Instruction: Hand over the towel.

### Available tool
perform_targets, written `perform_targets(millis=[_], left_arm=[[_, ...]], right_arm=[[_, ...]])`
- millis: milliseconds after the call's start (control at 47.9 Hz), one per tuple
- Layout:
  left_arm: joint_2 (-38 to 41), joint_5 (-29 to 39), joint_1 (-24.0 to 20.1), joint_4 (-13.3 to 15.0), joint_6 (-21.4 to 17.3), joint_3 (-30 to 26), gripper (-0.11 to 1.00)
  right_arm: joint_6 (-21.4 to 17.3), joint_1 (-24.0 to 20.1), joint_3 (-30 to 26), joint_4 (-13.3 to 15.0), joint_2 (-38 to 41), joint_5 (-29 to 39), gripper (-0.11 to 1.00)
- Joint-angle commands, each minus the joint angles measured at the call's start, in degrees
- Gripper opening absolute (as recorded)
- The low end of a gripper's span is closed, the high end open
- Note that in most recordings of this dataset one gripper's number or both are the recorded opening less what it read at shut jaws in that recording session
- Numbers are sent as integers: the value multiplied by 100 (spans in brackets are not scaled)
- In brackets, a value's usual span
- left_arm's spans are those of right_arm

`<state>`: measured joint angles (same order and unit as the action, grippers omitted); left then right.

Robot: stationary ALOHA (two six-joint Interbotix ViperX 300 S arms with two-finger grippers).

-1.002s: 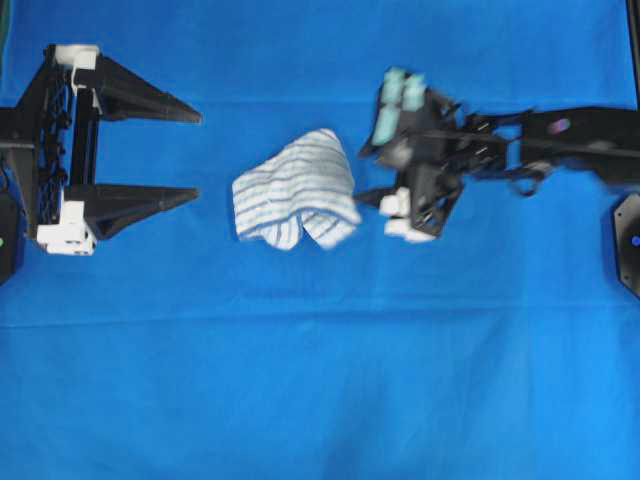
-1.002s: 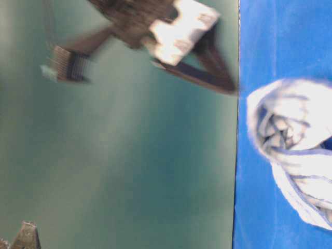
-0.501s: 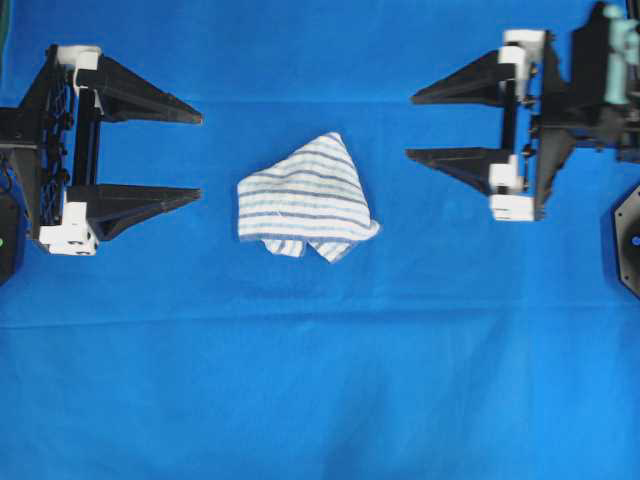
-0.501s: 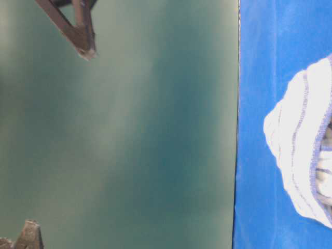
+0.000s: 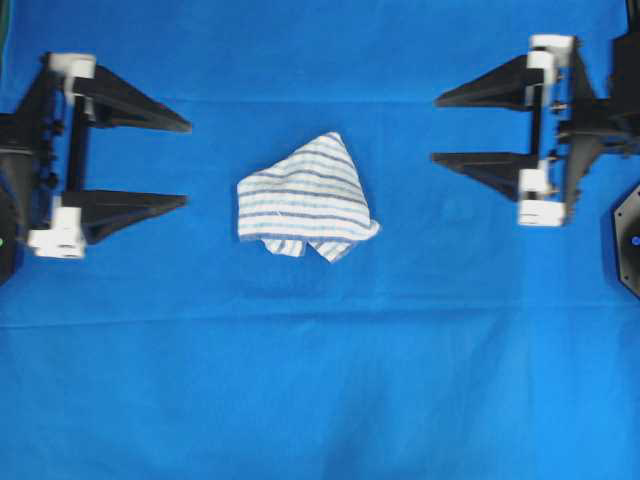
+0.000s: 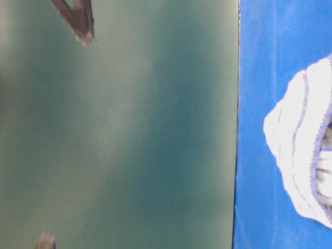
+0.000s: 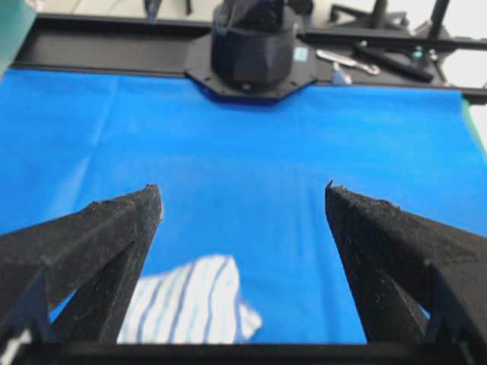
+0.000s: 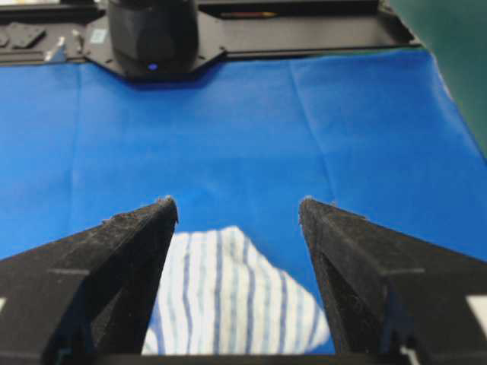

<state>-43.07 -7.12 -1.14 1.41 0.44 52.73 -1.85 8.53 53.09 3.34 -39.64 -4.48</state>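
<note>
The towel (image 5: 305, 198), white with thin blue-grey stripes, lies crumpled on the blue sheet in the middle of the overhead view. It also shows in the table-level view (image 6: 306, 155), the left wrist view (image 7: 190, 312) and the right wrist view (image 8: 236, 296). My left gripper (image 5: 188, 164) is open and empty at the left, well apart from the towel. My right gripper (image 5: 434, 130) is open and empty at the right, also apart from it. Both point toward the towel.
The large blue sheet (image 5: 320, 380) covers the table. The black arm bases (image 7: 251, 46) (image 8: 152, 38) stand at the far ends of the sheet. A dark green backdrop (image 6: 119, 129) fills most of the table-level view.
My right gripper moved away from the towel, drew back to the right and turned level. The towel shifted a little on the sheet. My left gripper shifted slightly left.
</note>
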Motion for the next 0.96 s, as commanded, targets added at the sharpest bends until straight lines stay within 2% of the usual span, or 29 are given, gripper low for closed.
perform_targets(millis=[0, 83, 313, 501, 710, 814, 939], left_arm=[[-404, 105, -9, -9, -18, 53, 92], [-809, 167, -9, -35, -88, 281, 92], [-2021, 176, -9, -35, -721, 1160, 92], [-2804, 185, -9, -9, -738, 1863, 92], [-3085, 158, -9, -9, -729, 2391, 92], [-3076, 141, -9, -9, -729, 2470, 92], [-3076, 149, -9, -9, -729, 2470, 92]], right_arm=[[0, -9, 35, 9, -431, 220, 69], [0, -9, 229, 9, -879, 483, 69], [-9, 9, 1055, 0, -1986, 606, 69], [-18, 132, 1837, -9, -2602, 431, 69], [-26, 229, 2505, -35, -2733, -229, 69], [-35, 229, 2593, -44, -2646, -501, 69], [-26, 229, 2584, -44, -2619, -492, 69]])
